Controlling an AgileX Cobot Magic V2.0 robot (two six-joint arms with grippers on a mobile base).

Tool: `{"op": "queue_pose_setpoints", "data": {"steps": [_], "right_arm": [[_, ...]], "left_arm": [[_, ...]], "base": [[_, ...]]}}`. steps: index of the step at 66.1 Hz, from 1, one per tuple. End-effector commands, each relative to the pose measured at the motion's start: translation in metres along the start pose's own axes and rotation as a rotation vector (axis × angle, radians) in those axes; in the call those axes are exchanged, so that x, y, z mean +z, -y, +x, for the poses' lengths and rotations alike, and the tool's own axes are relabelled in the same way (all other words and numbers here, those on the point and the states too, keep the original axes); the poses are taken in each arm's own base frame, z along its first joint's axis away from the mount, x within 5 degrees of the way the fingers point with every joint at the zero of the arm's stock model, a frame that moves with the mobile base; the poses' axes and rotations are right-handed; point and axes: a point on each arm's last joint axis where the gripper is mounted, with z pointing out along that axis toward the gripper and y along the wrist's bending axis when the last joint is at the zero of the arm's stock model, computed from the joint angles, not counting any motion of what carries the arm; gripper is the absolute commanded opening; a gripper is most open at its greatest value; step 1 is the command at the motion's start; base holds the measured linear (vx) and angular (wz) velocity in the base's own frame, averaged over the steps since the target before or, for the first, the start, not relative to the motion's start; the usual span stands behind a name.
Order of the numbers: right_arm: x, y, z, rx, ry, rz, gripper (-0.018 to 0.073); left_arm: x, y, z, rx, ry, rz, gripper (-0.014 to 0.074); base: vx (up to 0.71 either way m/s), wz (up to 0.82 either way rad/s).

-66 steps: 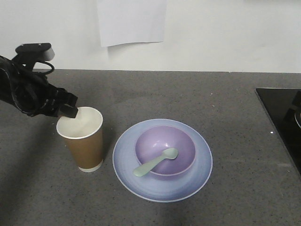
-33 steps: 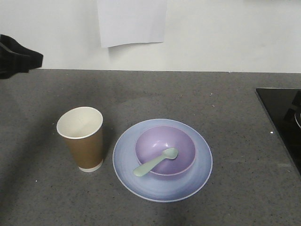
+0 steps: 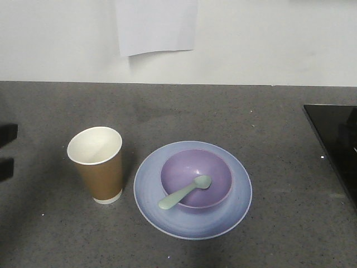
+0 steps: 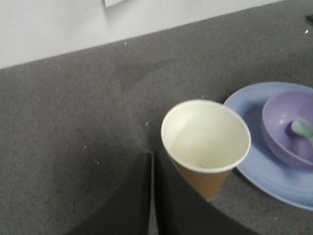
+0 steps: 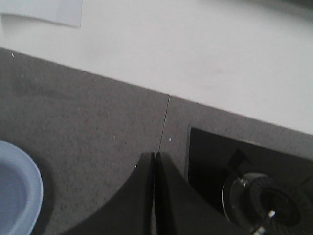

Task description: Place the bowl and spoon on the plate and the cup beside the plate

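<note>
On the grey counter (image 3: 268,117), the bowl (image 3: 196,177) is being carried by the plate (image 3: 192,190), the spoon (image 3: 184,192) lying inside it, the cup (image 3: 96,164) standing upright just beside. Nothing is being gripped by the left gripper (image 4: 152,159) or right gripper (image 5: 155,157), both pressed closed.

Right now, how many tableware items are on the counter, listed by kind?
Paper cup: 1
Plate: 1
Bowl: 1
Spoon: 1
Total: 4
</note>
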Motion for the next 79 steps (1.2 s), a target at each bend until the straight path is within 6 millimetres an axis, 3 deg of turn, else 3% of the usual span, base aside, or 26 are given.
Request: {"op": "queue_pose_setpoints", "data": {"steps": [1, 12, 20, 43, 79], "right_arm": [[0.000, -0.003, 0.012, 0.013, 0.092, -0.006, -0.0003], [0.003, -0.017, 0.046, 0.042, 0.109, -0.079, -0.0002], [0.000, -0.025, 0.054, 0.036, 0.181, -0.148, -0.0002], [0.003, -0.034, 0.069, 0.021, 0.185, -0.197, -0.0002], [0.004, -0.032, 0.073, 0.019, 0.145, -0.170, -0.0002]], "left_arm": [[-0.004, -0.001, 0.015, -0.029, 0.112, -0.027, -0.0007], [-0.004, -0.002, 0.050, -0.059, 0.154, -0.057, -0.0007], [-0.007, -0.002, 0.059, -0.072, 0.176, -0.063, -0.0007], [-0.008, -0.002, 0.063, -0.072, 0.175, -0.063, -0.0007], [-0.008, -0.002, 0.063, -0.072, 0.162, -0.059, -0.0007]], "base": [[0.00, 0.00], [0.00, 0.00], [0.00, 0.00], [0.00, 0.00], [0.00, 0.00]]}}
